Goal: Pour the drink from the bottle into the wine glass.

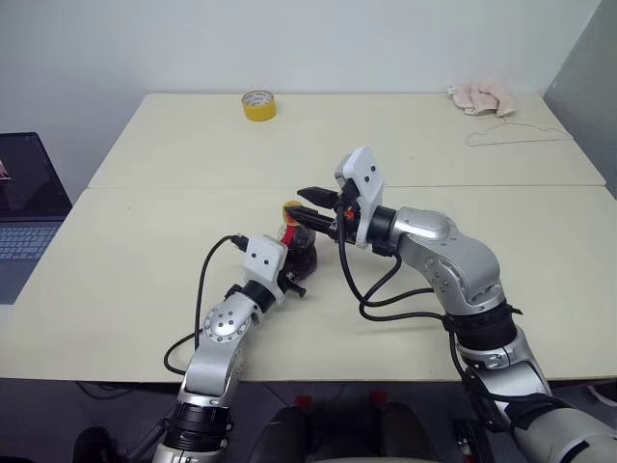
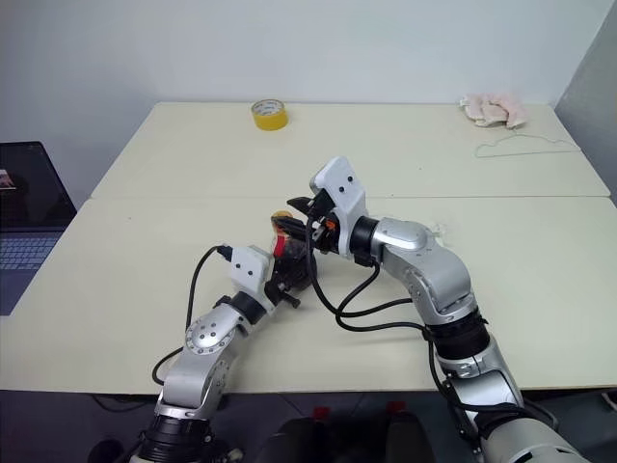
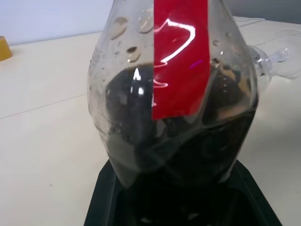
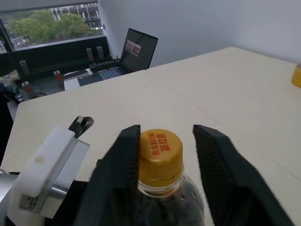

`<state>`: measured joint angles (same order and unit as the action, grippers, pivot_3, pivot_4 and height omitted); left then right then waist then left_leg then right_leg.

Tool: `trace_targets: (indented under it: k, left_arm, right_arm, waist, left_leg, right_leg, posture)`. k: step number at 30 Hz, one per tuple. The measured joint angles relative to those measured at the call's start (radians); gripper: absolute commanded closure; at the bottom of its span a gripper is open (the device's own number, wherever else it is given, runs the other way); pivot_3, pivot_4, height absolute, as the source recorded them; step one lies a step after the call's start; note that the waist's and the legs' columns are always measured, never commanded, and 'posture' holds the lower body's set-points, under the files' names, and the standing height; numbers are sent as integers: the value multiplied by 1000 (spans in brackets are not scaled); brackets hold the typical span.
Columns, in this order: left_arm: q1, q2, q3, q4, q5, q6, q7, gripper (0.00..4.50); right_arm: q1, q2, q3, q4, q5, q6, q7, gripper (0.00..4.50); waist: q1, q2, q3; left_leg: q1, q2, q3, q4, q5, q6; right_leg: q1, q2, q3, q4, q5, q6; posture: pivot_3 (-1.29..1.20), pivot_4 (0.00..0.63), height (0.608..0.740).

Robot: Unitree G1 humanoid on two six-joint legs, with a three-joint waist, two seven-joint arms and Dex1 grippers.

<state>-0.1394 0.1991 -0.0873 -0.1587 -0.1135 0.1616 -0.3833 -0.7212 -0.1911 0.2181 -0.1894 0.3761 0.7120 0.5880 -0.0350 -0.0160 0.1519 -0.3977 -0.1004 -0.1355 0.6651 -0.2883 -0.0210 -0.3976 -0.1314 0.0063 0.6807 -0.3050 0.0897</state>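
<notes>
One bottle (image 1: 297,241) stands upright near the middle of the pale bench (image 1: 145,251), just short of the seam that crosses the bench from side to side. Its lower belly holds the drink (image 3: 188,146), dark and nearly black, beneath a red label strip (image 3: 181,56). The left tool (image 1: 294,275) is clamped on the bottle's belly, its black fingers (image 3: 113,197) pressed against the plastic low down. The right tool (image 4: 162,160) straddles the yellow cap (image 4: 160,148) from above the bottle: one finger lies against the cap's side and the other stands off it with a visible gap, so the jaws are partly open and hold nothing.

One wine glass (image 3: 275,59) shows in the left wrist view just behind the bottle; its bowl is clear and looks empty.

Around the bottle the bench is open on every side. Beyond the bottle, near the far edge, lies one yellow tape roll (image 1: 258,105). Far to the right of the bottle, by the far right corner, lie one pink cloth (image 1: 485,97) and one wire hanger (image 1: 519,135). Well to the left of the bottle, off the bench's left edge, sits one laptop (image 1: 24,207). The near edge runs beneath the two arms.
</notes>
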Motion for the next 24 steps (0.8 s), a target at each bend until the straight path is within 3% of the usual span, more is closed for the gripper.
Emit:
trace_targets:
  k: [3, 5, 8, 19, 24]
  left_arm:
    - [2, 2, 5, 0, 0, 0, 0, 3455]
    - [3, 2, 7, 0, -1, -1, 1, 3457]
    - [6, 3, 9, -1, -1, -4, 1, 3457]
    - [11, 15, 13, -2, 2, -16, 6, 3471]
    - [12, 17, 13, -2, 3, -17, 14, 3475]
  right_arm:
    - [-1, -1, 0, 0, -1, -2, 0, 4500]
    - [-1, -3, 0, 1, -2, -3, 1, 4500]
    - [-1, -3, -3, 1, 2, 1, 3, 3877]
    - [-38, 3, 7, 30, 27, 45, 16, 69]
    - [-45, 6, 11, 55, 0, 44, 9, 0]
  waist:
    - [0, 0, 0]
    - [0, 0, 0]
    - [-1, 0, 0]
    - [-6, 0, 0]
    - [-9, 0, 0]
  left_leg:
    - [0, 0, 0, 0, 0, 0]
    - [0, 0, 0, 0, 0, 0]
    - [0, 0, 0, -1, 0, 0]
    - [0, 1, 1, -1, 0, 0]
    - [-1, 1, 1, -1, 0, 0]
  right_leg:
    - [0, 0, 0, 0, 0, 0]
    - [0, 0, 0, 0, 0, 0]
    - [-1, 0, 0, 0, 0, 0]
    - [-2, 1, 1, 0, 0, 0]
    - [-3, 1, 1, 0, 0, 0]
  posture:
    - [0, 150, 740]
    - [0, 150, 740]
    - [0, 150, 740]
    - [0, 150, 740]
    - [0, 150, 740]
